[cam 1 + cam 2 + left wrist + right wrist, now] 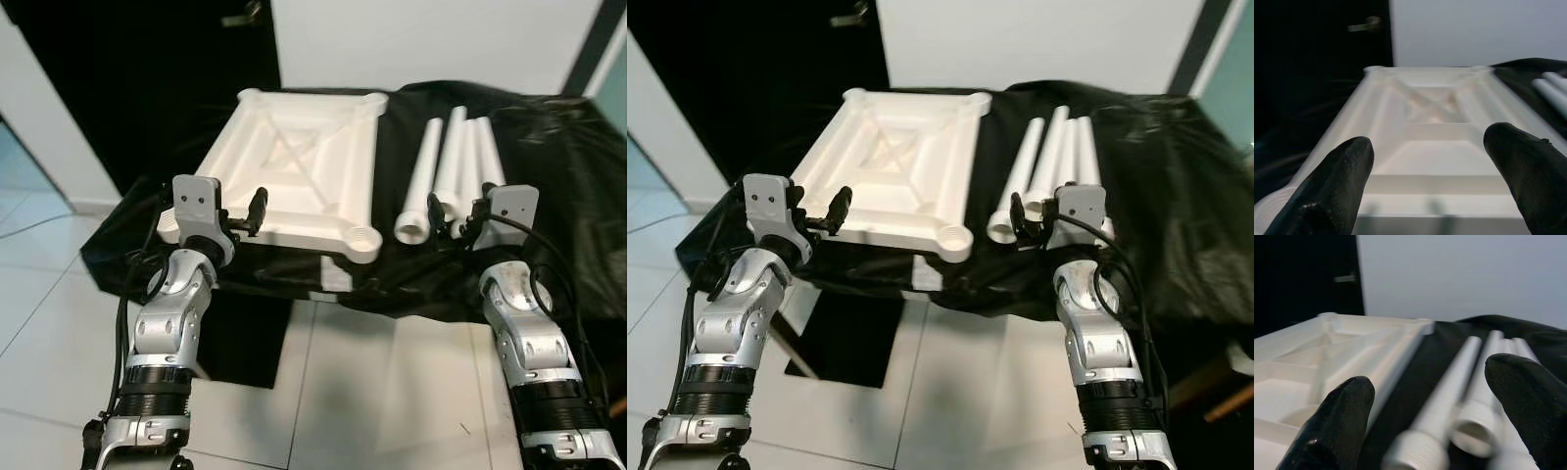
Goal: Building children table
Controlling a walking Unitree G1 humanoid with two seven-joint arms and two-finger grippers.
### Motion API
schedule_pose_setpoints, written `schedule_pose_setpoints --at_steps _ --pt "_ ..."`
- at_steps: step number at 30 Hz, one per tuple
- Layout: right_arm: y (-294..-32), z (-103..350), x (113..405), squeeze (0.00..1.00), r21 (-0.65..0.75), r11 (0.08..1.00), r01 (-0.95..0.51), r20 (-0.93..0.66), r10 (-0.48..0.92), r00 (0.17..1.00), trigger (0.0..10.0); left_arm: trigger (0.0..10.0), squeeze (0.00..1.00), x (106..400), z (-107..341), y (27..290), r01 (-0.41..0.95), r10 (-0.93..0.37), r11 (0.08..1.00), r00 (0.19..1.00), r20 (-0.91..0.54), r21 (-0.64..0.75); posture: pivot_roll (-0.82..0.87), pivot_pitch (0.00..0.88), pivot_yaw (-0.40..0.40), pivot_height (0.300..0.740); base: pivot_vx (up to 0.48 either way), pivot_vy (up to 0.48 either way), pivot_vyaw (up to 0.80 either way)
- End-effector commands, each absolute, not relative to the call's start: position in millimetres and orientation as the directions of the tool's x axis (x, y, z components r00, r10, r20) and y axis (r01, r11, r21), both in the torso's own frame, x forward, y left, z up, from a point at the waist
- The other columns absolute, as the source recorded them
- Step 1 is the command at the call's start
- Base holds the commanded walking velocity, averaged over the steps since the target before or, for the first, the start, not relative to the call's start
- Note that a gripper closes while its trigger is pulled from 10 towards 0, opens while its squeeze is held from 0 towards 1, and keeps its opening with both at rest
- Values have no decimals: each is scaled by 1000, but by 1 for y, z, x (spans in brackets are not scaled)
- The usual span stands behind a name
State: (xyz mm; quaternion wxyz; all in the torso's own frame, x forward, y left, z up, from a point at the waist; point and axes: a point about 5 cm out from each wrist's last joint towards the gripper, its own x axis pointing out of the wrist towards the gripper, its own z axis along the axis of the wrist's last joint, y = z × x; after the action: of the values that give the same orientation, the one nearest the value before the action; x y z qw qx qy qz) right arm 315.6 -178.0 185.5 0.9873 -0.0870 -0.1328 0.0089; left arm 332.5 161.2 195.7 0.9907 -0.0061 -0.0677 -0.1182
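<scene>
A black sheet (549, 147) carries the inverted white tabletop (294, 171) and four white legs (451, 171) beside it. The left gripper (240, 215) hovers wide open at the tabletop's near edge. The right gripper (456, 217), also wide open, hovers at the legs' threaded ends.

Parts of the unbuilt table out of sight

The black cloth (549, 166) hides the surface beneath it (cut off at the right edge); the legs (1449, 396) blur near the right wrist camera, and the left gripper (240, 211) covers the tabletop's (294, 157) near-left corner.
</scene>
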Motion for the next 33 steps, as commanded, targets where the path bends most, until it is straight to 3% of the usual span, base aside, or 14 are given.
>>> schedule_pose_setpoints --at_steps 1,28,33 --pt "-182 185 315 0 -183 983 11 252 36 967 10000 10000 0 332 193 157 278 -277 960 953 122 5 -2 0 31 740 300 0 0" --pt "-184 186 314 0 -196 981 16 252 35 967 10000 10000 0 331 192 156 278 -275 961 954 118 -6 -6 0 23 740 298 0 0" --pt "-184 187 314 0 -195 981 13 257 38 966 10000 10000 0 330 194 154 297 -291 955 946 144 -21 -7 0 24 740 0 0 0"
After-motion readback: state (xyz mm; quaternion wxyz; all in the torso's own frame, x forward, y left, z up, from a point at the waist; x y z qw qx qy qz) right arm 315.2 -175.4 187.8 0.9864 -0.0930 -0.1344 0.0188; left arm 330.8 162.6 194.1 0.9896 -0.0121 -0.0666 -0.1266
